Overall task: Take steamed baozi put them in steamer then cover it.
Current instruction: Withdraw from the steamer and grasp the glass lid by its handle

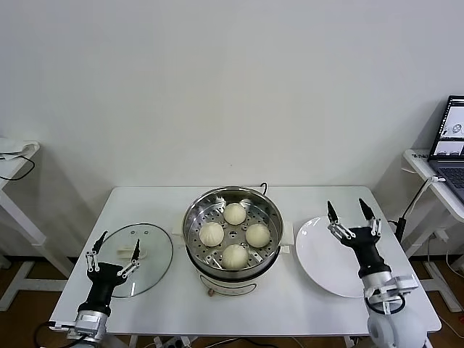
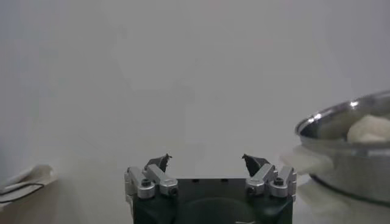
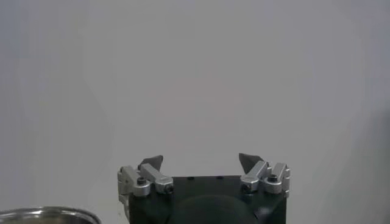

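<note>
Several cream-white baozi (image 1: pixel 234 213) lie on the perforated tray inside the shiny steamer (image 1: pixel 194 217) at the table's middle. The steamer's rim (image 2: pixel 341 115) and one baozi (image 2: pixel 368 129) also show in the left wrist view; a sliver of the steamer's rim (image 3: pixel 42 214) shows in the right wrist view. The clear glass cover (image 1: pixel 156 250) lies flat on the table left of the steamer. My left gripper (image 1: pixel 116 245) hovers open over the cover's near-left part, empty. My right gripper (image 1: pixel 349 212) stands open and empty above the white plate. Both grippers (image 2: pixel 207 159) (image 3: pixel 201 161) point at the wall.
An empty white plate (image 1: pixel 319 261) lies right of the steamer. A side table with a cable (image 1: pixel 14 156) stands at the far left, and another with a laptop (image 1: pixel 449 138) at the far right. A white wall rises behind the table.
</note>
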Tool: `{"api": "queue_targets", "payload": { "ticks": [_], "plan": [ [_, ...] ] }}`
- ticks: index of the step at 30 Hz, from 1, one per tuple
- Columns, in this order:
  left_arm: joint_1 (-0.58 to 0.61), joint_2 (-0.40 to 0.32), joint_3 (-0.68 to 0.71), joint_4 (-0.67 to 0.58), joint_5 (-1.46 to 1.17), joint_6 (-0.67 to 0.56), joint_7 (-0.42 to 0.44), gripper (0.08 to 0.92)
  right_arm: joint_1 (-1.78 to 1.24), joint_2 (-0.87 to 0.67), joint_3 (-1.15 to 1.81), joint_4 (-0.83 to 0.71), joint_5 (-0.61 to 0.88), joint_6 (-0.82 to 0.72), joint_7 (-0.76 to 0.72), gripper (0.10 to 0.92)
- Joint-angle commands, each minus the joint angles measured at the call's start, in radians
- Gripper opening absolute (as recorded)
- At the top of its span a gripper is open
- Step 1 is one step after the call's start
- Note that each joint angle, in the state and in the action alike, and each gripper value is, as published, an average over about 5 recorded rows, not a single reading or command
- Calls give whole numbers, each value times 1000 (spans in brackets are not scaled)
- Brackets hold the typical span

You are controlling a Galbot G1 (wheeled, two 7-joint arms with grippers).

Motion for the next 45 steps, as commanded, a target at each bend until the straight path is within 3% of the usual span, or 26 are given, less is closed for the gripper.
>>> {"api": "queue_targets", "payload": {
  "ticks": [1,5,12,45],
  "plan": [
    [6,27,-27,175,687,-223,-205,823,-79,123,20,-2,-47,62,49,823],
    [9,43,-55,241,954,-250,-310,823,-64,127,4,-22,-56,62,49,823],
    [-44,50,-97,339,1178,-238,-365,823,-50,143,-19,-48,-76,64,50,823],
    [-355,59,-59,562,1223,-167,-365,823,-55,150,-31,-61,-100,66,47,823]
  ]
}}
